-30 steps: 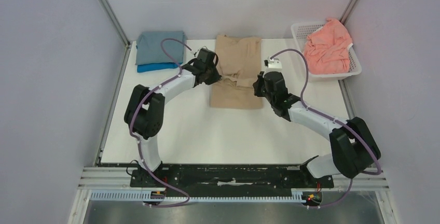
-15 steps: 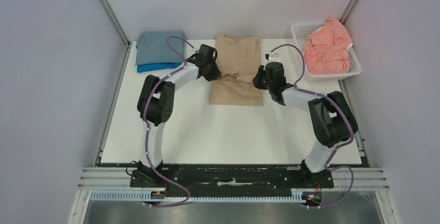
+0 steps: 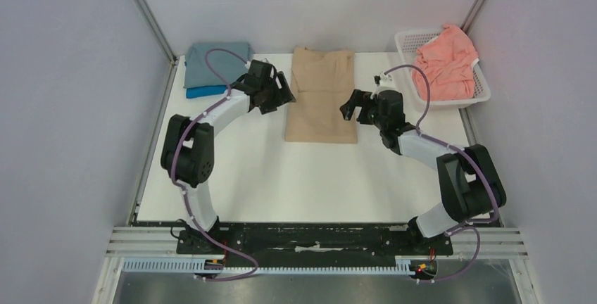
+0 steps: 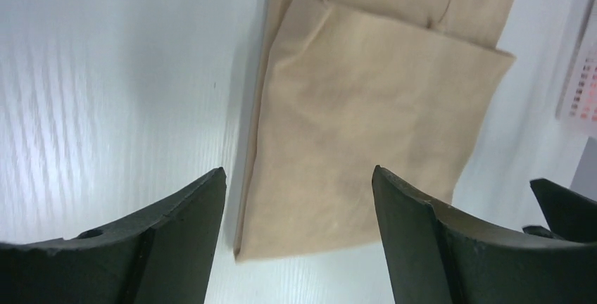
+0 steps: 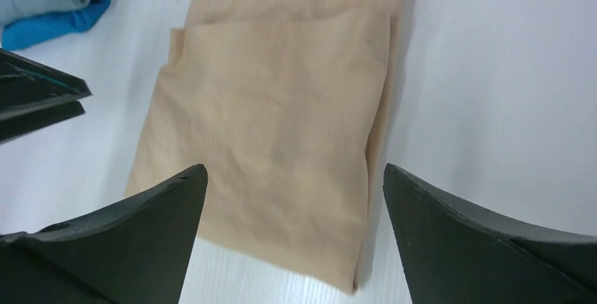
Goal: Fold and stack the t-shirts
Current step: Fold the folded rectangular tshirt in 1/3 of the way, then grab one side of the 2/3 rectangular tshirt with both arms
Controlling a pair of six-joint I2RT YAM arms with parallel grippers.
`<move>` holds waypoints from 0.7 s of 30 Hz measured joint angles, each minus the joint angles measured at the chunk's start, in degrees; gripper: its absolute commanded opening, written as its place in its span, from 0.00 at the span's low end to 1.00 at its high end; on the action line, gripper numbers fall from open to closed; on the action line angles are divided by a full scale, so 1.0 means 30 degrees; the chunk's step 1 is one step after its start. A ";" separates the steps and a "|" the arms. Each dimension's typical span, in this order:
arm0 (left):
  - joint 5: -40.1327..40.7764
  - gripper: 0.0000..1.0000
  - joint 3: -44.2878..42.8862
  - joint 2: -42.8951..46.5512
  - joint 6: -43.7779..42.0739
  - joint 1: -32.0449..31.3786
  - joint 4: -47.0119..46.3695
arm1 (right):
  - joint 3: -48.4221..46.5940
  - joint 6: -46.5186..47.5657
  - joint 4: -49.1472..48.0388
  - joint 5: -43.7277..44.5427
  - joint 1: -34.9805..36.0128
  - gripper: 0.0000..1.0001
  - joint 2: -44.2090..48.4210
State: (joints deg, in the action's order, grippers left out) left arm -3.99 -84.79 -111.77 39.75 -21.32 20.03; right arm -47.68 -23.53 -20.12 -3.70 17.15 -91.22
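Note:
The tan t-shirt [image 3: 322, 96] lies flat at the back middle of the table, folded into a narrow strip with its near part doubled over. My left gripper [image 3: 285, 93] hovers just off its left edge, open and holding nothing. Opposite it, my right gripper [image 3: 355, 110] hangs open and empty by the right edge. In the left wrist view the tan shirt [image 4: 373, 107] lies below the wide-apart left gripper [image 4: 299, 170]. The right wrist view shows the tan shirt [image 5: 281, 107] under the spread right gripper [image 5: 296, 167]. A grey-blue shirt [image 3: 217, 61] rests folded on a bright blue one [image 3: 208, 91].
A white lattice basket [image 3: 481, 89] at the back right holds the crumpled salmon-pink shirt [image 3: 443, 61]. Grey walls close in the table on the left, back and right. Bare white tabletop [image 3: 310, 177] stretches in front of the tan shirt.
Both grippers have opened and let go of the tan shirt, then drawn apart outward. The folded-over part that they held bunched now lies flat.

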 measured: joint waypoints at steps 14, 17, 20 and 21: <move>-0.2455 0.60 0.7796 0.3475 0.0583 -0.0816 -0.2106 | 0.5523 -0.1020 0.0597 -0.2055 0.0022 0.97 0.3053; -0.2739 0.57 0.7854 0.3198 0.0801 -0.0809 -0.2594 | 0.5523 -0.1086 0.0619 -0.1960 0.0022 0.95 0.3045; -0.2747 0.55 0.8145 0.3162 0.0954 -0.0809 -0.2878 | 0.5523 -0.1224 0.0605 -0.1821 0.0015 0.93 0.2892; -0.2747 0.54 0.8276 0.3133 0.1020 -0.0809 -0.2958 | 0.5530 -0.1304 0.0590 -0.1814 0.0015 0.92 0.2783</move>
State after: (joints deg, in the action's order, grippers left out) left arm -12.23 -59.96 -102.37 42.81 -23.75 11.16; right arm -31.09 -27.44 -18.35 -9.15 17.19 -82.87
